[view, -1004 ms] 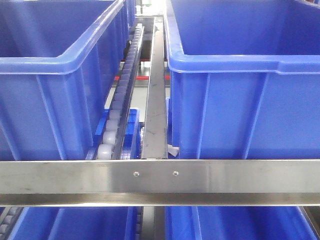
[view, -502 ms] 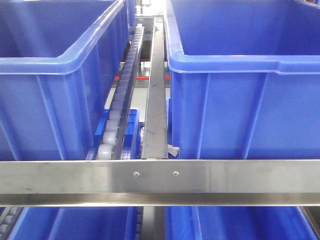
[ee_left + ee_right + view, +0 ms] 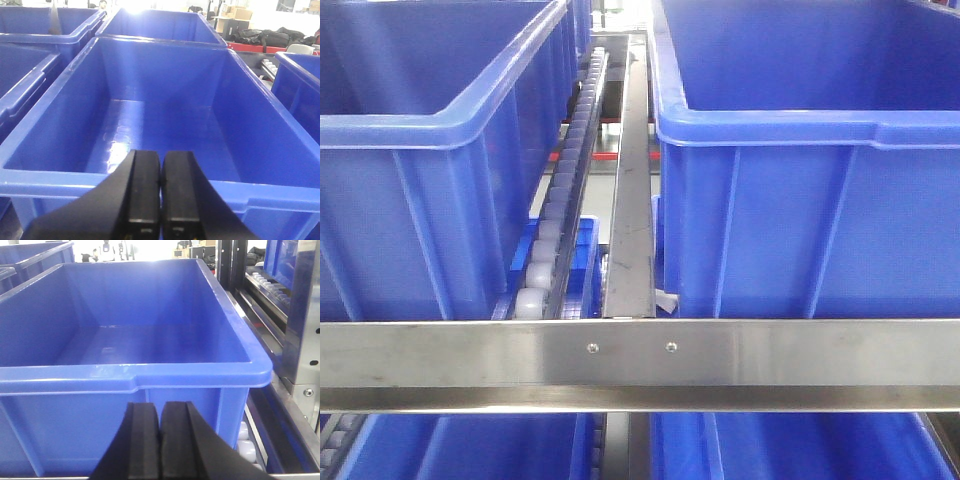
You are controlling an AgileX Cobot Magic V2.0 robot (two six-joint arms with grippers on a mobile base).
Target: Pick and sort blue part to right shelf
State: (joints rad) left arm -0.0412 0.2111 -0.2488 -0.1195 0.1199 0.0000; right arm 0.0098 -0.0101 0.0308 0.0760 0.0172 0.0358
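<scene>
Left gripper [image 3: 160, 195], black pads pressed together and holding nothing, hangs at the near rim of a deep blue plastic bin [image 3: 160, 125] whose long axis runs away from it. Right gripper [image 3: 160, 440], likewise closed and empty, faces the near wall of a second blue plastic bin [image 3: 125, 370], with a steel shelf frame [image 3: 300, 385] just to its right. No blue part shows in any view; both bin floors appear bare, so neither arm can be judged nearer.
</scene>
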